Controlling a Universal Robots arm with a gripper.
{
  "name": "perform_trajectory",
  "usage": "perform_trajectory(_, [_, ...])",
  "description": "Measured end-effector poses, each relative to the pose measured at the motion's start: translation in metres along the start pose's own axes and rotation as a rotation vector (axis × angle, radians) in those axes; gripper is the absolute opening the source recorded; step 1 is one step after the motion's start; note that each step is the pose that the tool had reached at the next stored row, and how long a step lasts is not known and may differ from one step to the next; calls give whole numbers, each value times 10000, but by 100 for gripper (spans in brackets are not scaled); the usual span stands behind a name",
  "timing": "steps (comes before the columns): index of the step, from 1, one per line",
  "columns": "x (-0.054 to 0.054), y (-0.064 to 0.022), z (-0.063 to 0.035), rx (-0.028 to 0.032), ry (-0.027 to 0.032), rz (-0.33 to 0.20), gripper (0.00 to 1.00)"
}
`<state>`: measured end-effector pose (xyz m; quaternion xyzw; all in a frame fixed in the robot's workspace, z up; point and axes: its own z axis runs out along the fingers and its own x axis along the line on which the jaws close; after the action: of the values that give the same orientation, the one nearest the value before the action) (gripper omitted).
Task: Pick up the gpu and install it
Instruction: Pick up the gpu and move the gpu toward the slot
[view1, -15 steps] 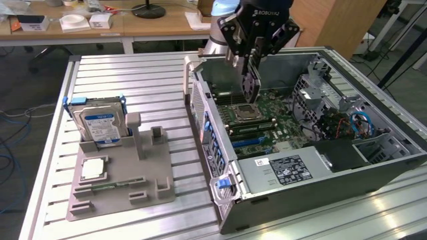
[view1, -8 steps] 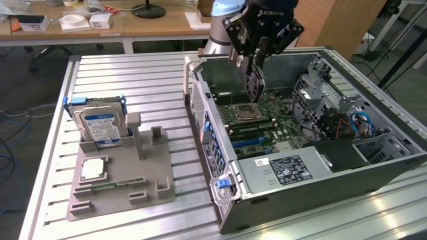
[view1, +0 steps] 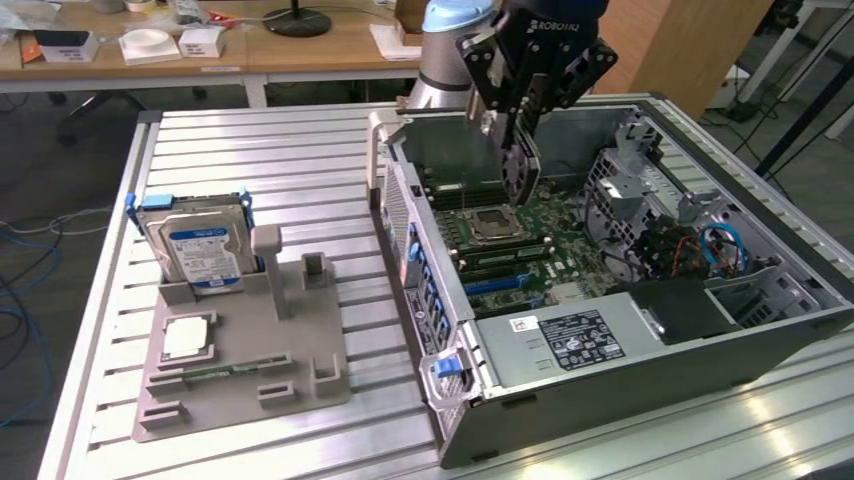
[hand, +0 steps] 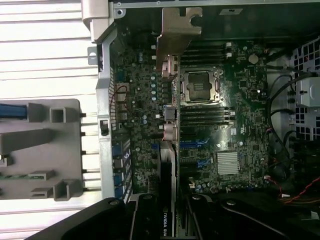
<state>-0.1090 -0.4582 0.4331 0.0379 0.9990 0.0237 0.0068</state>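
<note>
Jaws clamping gpu at its upper edge, holding it edge-on over motherboard inside open computer case. Card hanging upright, long axis running near horizontal, metal bracket end pointing away from jaws.

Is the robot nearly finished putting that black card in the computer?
Partway. Done: the gpu is picked up. In hand: the gripper clamps it, edge down, over the open computer case. Left: it looks above the motherboard, not yet seated in a slot.
</note>
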Motion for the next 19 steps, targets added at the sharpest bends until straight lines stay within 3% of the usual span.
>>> perform_trajectory(19, [-231, 17, 6, -1, 0, 0, 26])
